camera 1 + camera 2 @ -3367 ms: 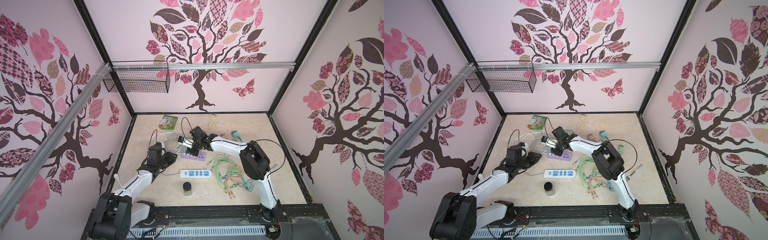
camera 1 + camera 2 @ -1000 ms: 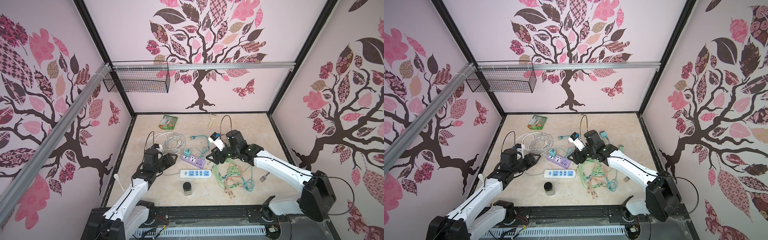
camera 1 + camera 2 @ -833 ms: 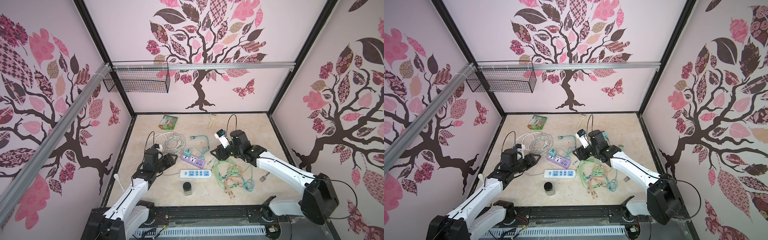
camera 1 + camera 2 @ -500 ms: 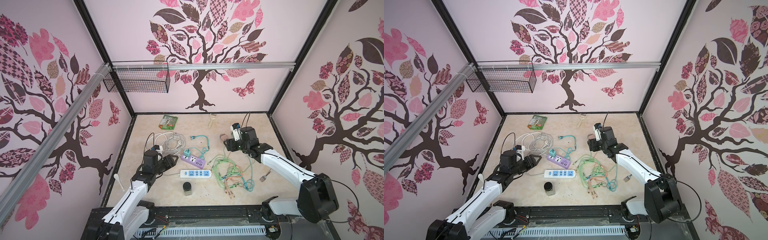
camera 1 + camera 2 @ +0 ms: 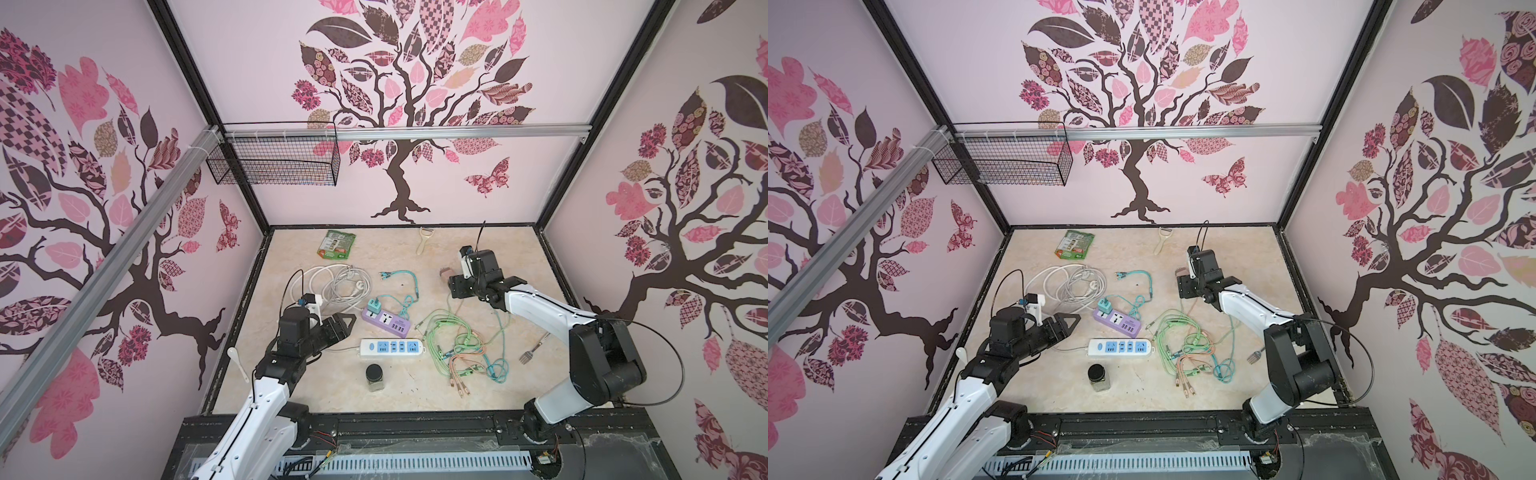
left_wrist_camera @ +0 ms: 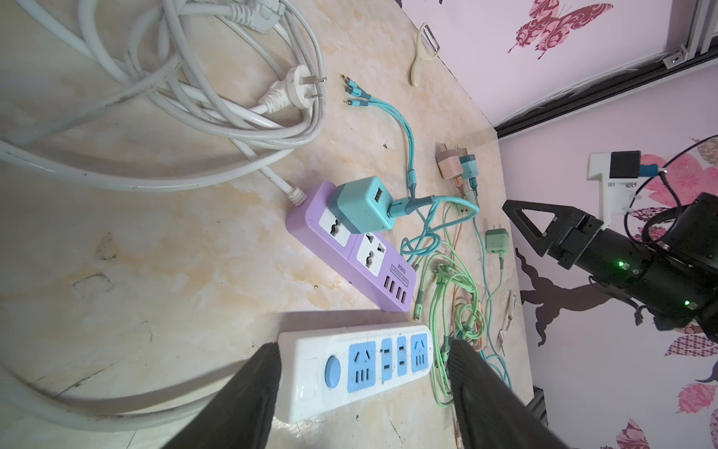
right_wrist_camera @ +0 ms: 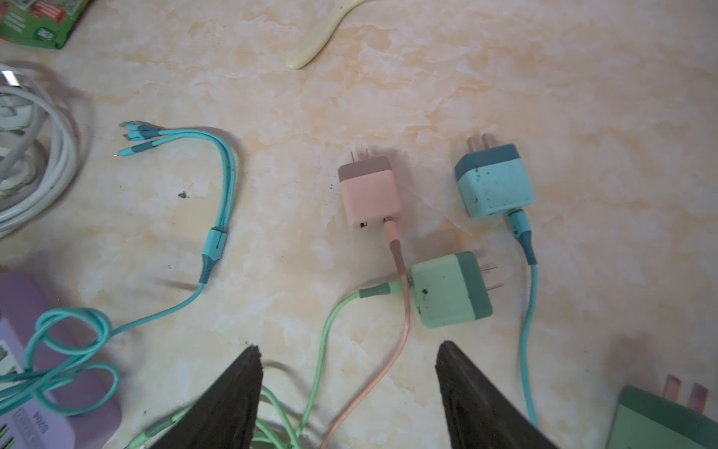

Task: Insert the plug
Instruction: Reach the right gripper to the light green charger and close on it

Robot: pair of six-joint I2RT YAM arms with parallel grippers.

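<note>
In both top views: pink plug [image 5: 444, 273] lay far-right on the bench [image 5: 511, 257], just far-left of my right tool [image 5: 457, 287]; left tool [image 5: 338, 328] well apart | left wrist: jaws apart, empty | right wrist: jaws apart, empty, plug lengthwise ahead, prongs away | change: right tool left the purple strip [image 5: 388, 321], swung right.

Glossy purple plastic power strip [image 6: 344, 268], matt teal plastic plug [image 6: 361, 206], smooth marble-look tabletop [image 6: 155, 272], matt black fingers [image 6: 241, 404]

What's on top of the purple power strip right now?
A teal charger cube stands on the purple power strip, teal cable leaving its side. Its prongs and the slot beneath are covered; one socket is fully bare.
</note>
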